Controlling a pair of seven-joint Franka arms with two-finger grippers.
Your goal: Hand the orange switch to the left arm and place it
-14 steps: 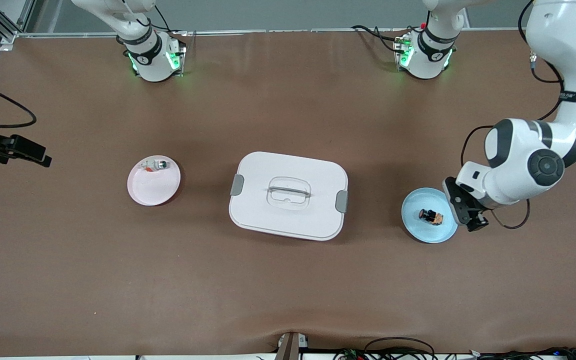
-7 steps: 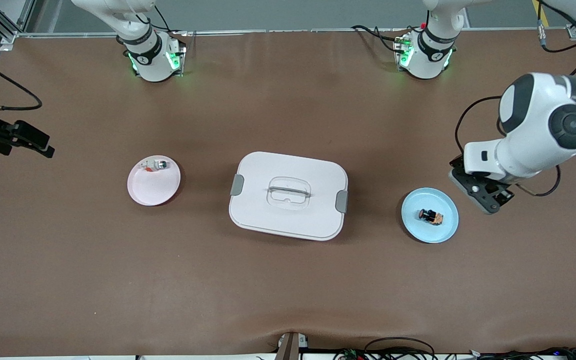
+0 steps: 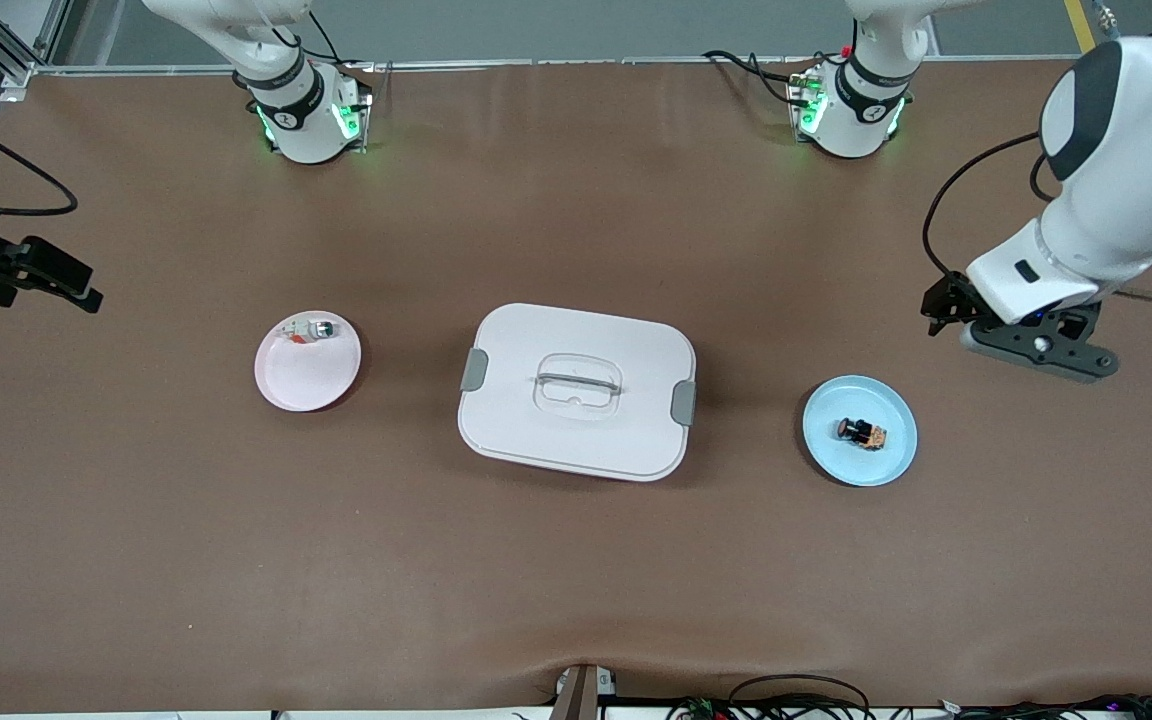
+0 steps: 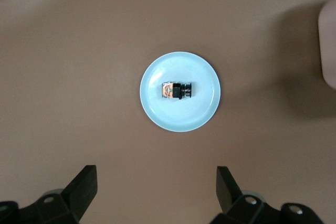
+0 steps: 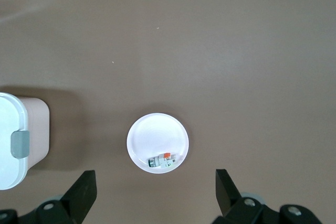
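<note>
Below, the orange switch (image 4: 176, 90), stubby, black with orange bands, lies on the blue plate (image 4: 202, 114); my left gripper (image 4: 156, 187) and right gripper (image 5: 155, 191) fingers are spread, empty.

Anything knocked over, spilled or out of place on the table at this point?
Nothing stands out. The orange switch lies on the blue plate, the whitish switch on the pink plate, and the box sits closed between them.

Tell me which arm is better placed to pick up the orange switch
The left. The orange switch lies on the blue plate at its end; the open left gripper hangs near it. The right gripper waits by the pink plate.
</note>
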